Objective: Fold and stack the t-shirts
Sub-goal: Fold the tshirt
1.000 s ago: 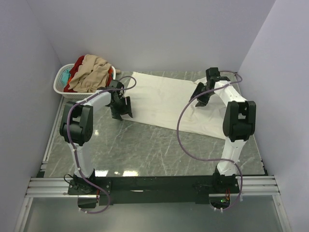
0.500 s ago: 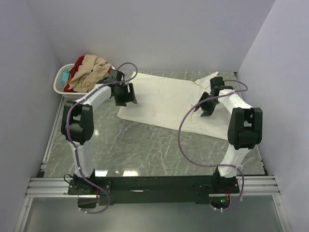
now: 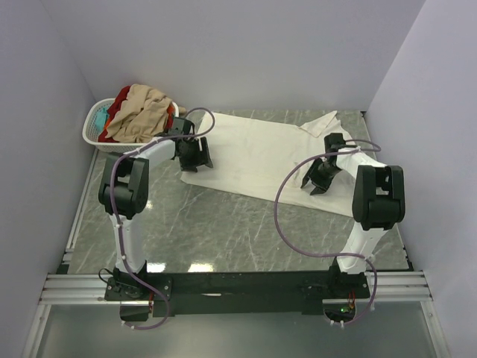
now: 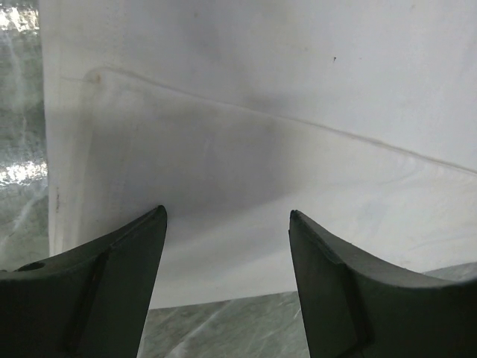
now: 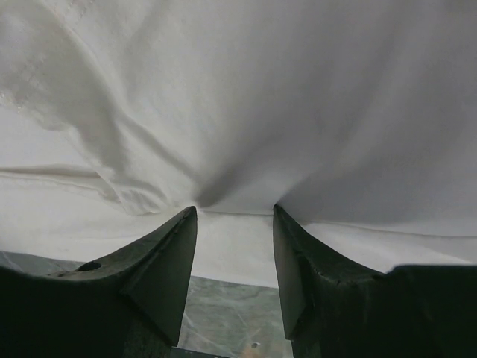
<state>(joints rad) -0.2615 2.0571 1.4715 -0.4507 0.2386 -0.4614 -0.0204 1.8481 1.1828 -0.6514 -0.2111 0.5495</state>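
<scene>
Seen from above, the cream-white t-shirt (image 3: 253, 153) lies spread flat on the marble worktop (image 3: 223, 224). Both arms reach over it. The left fingers (image 3: 195, 155) hang over its near-left corner and the right fingers (image 3: 320, 176) over its right side, where a sleeve or corner is turned up just beyond them. Well out past the left fingers stands a white laundry basket (image 3: 93, 125) heaped with a tan t-shirt (image 3: 141, 112) and a red one (image 3: 119, 99). None of those is folded yet.

From the left wrist, the left fingers (image 4: 112, 298) are spread wide with nothing between them. The shirt's corner sits below and to the left of the tips, with its side edge off to their left and its near hem running just under them. A faint seam or layer line crosses the cloth further on.

From the right wrist, the right fingers (image 5: 149, 276) also stand apart. The cloth puckers toward the gap between the tips, but no fold looks caught, and bare worktop shows at their base.

The step in hand seems to be taking hold for a first fold. To do it well, each pair should probably drop squarely onto the near hem and bite every layer — not just the top one. Both should then lift evenly so the cloth carries over without skewing.
</scene>
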